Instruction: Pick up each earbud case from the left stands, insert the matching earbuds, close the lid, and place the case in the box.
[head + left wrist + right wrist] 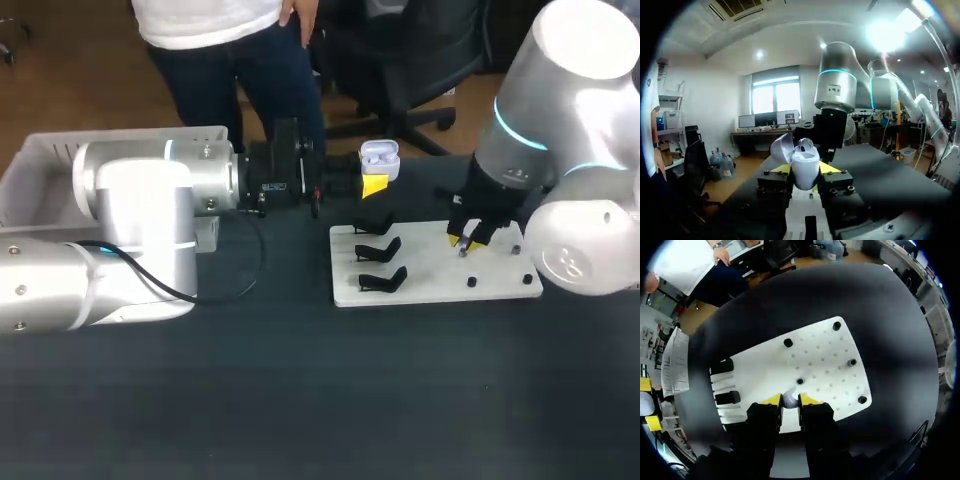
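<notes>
Head view: the left gripper [375,183], near the table's [300,400] far edge, clamps the open earbud case [380,158]. The right gripper [468,240] hangs over the white board [440,285], toward its right edge. Left wrist view: both fingers press the earbud case from two sides, its lid raised. Right wrist view: the narrow-set fingers pinch a small white earbud [789,399] just above the white board, beside a black peg [800,381].
</notes>
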Motion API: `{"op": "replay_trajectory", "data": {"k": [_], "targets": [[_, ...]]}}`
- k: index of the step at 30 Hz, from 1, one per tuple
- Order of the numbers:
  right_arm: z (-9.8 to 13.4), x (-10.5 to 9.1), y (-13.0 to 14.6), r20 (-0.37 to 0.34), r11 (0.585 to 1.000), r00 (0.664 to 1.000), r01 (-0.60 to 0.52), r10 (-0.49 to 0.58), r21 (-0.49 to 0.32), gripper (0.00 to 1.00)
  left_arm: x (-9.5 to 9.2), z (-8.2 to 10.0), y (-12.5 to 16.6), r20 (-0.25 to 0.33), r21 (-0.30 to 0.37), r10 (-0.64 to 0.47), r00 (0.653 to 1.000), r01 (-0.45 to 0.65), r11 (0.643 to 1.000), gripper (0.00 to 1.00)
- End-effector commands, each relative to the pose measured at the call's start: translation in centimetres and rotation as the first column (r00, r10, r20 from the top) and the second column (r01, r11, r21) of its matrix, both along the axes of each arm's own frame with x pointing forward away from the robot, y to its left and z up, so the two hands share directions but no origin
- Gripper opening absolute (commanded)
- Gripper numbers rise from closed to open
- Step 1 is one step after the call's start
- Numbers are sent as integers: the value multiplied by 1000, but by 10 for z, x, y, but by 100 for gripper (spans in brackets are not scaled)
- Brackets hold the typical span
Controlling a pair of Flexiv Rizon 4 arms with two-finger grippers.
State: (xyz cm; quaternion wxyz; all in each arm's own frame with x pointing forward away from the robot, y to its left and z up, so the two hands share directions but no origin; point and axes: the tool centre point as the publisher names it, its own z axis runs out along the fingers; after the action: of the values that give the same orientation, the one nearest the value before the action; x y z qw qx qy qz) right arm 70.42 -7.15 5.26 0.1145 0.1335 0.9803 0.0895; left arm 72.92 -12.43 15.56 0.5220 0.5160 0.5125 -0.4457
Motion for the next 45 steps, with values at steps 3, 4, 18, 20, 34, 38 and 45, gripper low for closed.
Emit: {"op": "replay_trajectory", "data": {"k": [3,4,18,20,34,38,45], "targets": [[56,-35,-3,11,991,991,-132,133,-8,0,-2,-1,0,5,-4,7,1000,-7,1000,0],[64,-40,-2,17,986,986,-166,166,-1,0,-2,-1,0,5,-4,7,1000,-7,1000,0],[144,-100,37,86,828,823,-559,561,-50,0,-2,-1,0,5,-4,7,1000,-7,1000,0],[154,-103,43,95,830,825,-555,558,-55,0,-2,-1,0,5,-4,7,1000,-7,1000,0],[154,-103,43,95,830,825,-555,558,-55,0,-2,-1,0,5,-4,7,1000,-7,1000,0],[154,-103,43,95,830,825,-555,558,-55,0,-2,-1,0,5,-4,7,1000,-7,1000,0],[164,-90,62,62,760,757,-646,650,-77,0,-2,-1,0,5,-4,7,1000,-7,1000,0]]}}
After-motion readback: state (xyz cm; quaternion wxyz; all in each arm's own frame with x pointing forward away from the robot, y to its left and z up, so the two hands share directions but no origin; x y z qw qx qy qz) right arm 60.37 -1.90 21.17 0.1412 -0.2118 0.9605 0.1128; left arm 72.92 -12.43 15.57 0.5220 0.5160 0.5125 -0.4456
